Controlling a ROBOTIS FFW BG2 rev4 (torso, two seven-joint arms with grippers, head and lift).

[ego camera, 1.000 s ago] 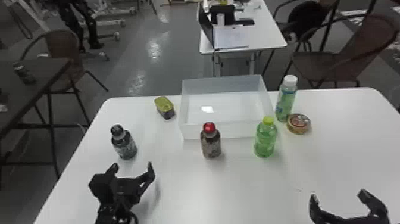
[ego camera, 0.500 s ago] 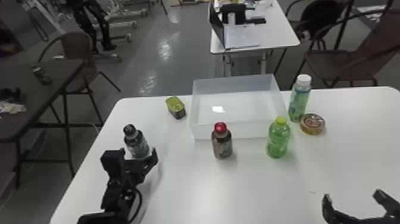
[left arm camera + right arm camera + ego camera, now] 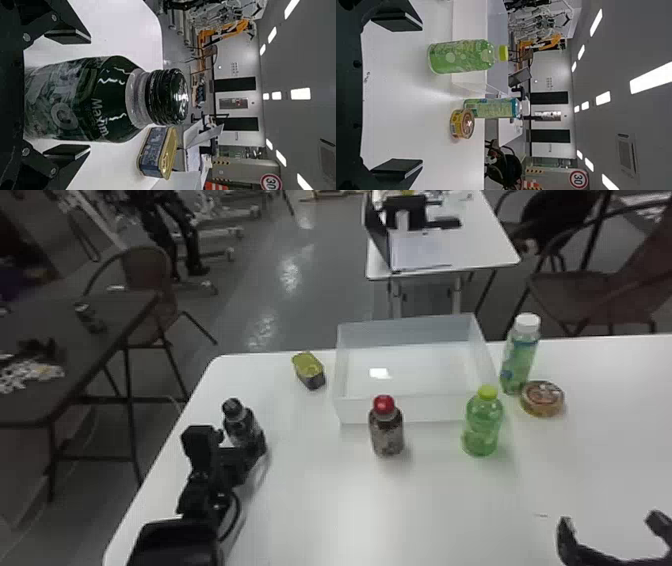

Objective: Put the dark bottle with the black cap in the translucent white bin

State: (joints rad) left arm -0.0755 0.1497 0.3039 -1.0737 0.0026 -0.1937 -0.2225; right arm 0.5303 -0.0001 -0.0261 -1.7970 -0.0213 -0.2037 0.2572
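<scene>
Left side of the white worktop [image 3: 325, 500]: black left claw [image 3: 239, 446], fingers wide, one on either side of the bottle.
Dark bottle with the black cap [image 3: 242, 427]: upright on the worktop, between those fingers, well apart from the bin.
Small rectangular tin with yellow lid [image 3: 309, 370]: between that bottle and the bin, nearer the bin.
Translucent white bin [image 3: 367, 410]: open-topped, at the worktop's far edge.
Brown bottle with red cap [image 3: 386, 435]: upright, just before the bin.
Green bottle with yellow-green cap [image 3: 482, 427]: upright, near the bin's front right corner.
Green-labelled bottle with white cap [image 3: 520, 355]: upright, right of the bin.
Round, flat tin [image 3: 542, 399]: just beside it.
Near right: black right claw [image 3: 611, 521], fingers wide.
</scene>
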